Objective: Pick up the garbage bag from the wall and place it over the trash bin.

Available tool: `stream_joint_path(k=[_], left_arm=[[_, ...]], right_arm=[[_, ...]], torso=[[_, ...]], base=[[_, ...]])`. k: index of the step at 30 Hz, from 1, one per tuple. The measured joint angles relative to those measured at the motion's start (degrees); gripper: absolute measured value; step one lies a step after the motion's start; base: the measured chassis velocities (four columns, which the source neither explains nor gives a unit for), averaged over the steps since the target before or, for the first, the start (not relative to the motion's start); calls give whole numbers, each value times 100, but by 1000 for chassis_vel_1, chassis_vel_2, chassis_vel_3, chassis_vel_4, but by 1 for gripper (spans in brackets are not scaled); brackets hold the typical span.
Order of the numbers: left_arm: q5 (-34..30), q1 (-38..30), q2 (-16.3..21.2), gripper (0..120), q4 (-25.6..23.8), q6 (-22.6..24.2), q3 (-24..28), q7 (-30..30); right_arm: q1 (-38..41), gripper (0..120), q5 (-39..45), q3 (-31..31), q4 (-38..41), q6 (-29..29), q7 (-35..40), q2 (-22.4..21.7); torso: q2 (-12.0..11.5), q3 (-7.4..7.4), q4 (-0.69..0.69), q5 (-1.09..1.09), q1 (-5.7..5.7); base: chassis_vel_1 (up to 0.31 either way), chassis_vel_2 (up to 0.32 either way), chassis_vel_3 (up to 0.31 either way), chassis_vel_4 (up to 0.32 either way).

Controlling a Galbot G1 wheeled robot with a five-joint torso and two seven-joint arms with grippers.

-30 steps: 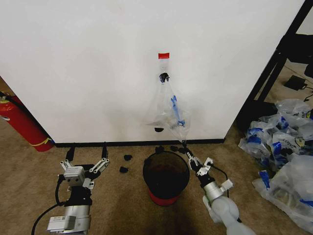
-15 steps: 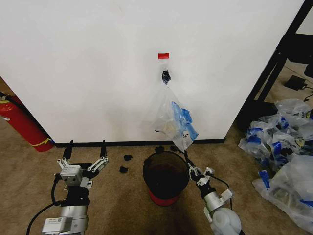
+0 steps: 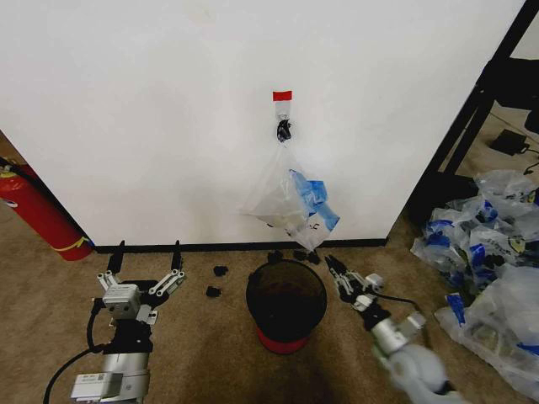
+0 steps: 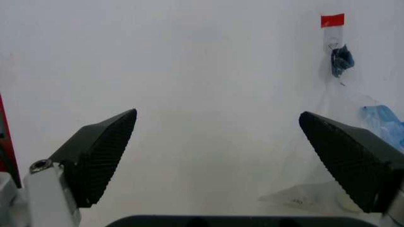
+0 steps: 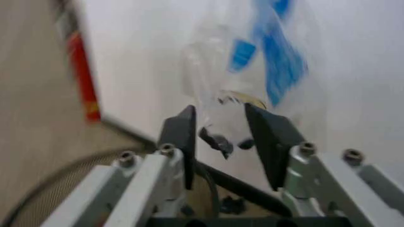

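The garbage bag (image 3: 285,199), thin clear plastic with blue print, hangs from a small hook (image 3: 284,111) under a red tape strip (image 3: 282,95) on the white wall (image 3: 152,109). Its lower end is swung out sideways. The dark mesh trash bin (image 3: 286,300) with a red base stands on the carpet right below it. My right gripper (image 3: 338,268) is low, beside the bin's right rim and below the bag. In the right wrist view the right gripper (image 5: 220,109) is open, and the bag (image 5: 252,61) hangs beyond it. My left gripper (image 3: 147,249) is open, left of the bin.
A red fire extinguisher (image 3: 38,210) leans at the wall's left end. A heap of clear-and-blue plastic bags (image 3: 488,269) lies at the right, by a black frame (image 3: 472,109). Small black bits (image 3: 219,271) lie on the carpet along the baseboard.
The bag has swung, its bottom now kicked up and to the left. My right gripper has moved away from the bag's bottom tip and shifted right of the bin. The left arm stays put.
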Motion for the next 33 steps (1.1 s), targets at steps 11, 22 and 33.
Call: stream_joint_path(k=[11, 22, 33], left_arm=[[-81, -130, 20, 100, 255, 38, 3, 1], [-134, -238, 17, 100, 478, 48, -29, -5], [-180, -275, 27, 100, 596, 69, -64, -18]], right_arm=[[568, 72, -332, 102, 948, -289, 745, -1511], [2080, 100, -2066, -1244, 247, -432, 1335, -1726], [2800, 88, -2132, -2083, -537, -457, 1329, -1311]], torso=[[0, 0, 4, -1, 0], [1, 0, 2, -2, 0], [1, 0, 2, -2, 0]], base=[[0, 0, 0, 0], [0, 0, 0, 0], [0, 0, 0, 0]])
